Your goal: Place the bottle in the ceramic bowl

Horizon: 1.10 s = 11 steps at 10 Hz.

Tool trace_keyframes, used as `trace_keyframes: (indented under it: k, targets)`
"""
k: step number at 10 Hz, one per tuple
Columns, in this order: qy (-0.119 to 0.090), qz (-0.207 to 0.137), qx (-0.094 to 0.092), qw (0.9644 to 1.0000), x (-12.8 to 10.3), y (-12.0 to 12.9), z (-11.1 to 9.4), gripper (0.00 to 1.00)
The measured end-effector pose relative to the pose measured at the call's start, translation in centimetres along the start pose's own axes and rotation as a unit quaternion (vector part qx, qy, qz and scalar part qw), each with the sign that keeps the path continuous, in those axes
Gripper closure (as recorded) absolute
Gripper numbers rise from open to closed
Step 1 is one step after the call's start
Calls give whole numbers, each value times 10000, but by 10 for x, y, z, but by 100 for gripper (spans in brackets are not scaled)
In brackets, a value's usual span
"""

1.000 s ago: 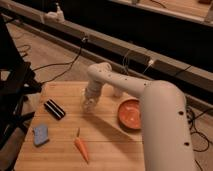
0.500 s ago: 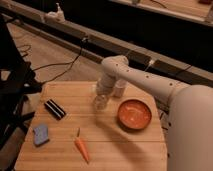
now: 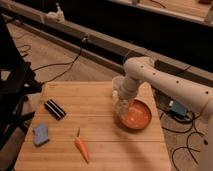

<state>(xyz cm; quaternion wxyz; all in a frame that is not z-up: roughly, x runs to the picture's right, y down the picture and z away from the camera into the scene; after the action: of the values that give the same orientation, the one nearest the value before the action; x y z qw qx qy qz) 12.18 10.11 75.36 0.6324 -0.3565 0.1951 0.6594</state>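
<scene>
The orange-red ceramic bowl (image 3: 140,116) sits on the right side of the wooden table (image 3: 100,150). My gripper (image 3: 122,104) hangs at the end of the white arm that reaches in from the right, over the bowl's left rim. It is shut on the small white bottle (image 3: 121,109), which hangs upright from it with its lower end at the bowl's left edge. I cannot tell whether the bottle touches the bowl.
A short translucent white cup (image 3: 117,83) stands just behind the gripper. A carrot (image 3: 81,148) lies at the front middle, a blue sponge (image 3: 41,134) at the front left, and a black striped block (image 3: 55,109) at the left. Cables run across the floor behind the table.
My gripper has carried the bottle to the right, from the middle of the table to over the bowl's left rim.
</scene>
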Motion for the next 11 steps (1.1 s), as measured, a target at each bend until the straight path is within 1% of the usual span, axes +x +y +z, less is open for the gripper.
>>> trace_keyframes:
  k: [1,2,3,4,5,7,8,11]
  targets:
    - [49,171,54,9998,6,-13,-3,100]
    - [71,433,111,9990,10,-30,-7,95]
    - [63,661,97,9977,11,-44,-8,86]
    - [38,873,4,9962,11,-54,-6,76]
    - [32,1001,-119,9949,9,-56,1,65]
    - [67,1074,-248,9939,7,-53,12,46]
    - [63,1075,-249,9939,6,-53,12,44]
    - [63,1074,-251,9939,6,-53,12,44]
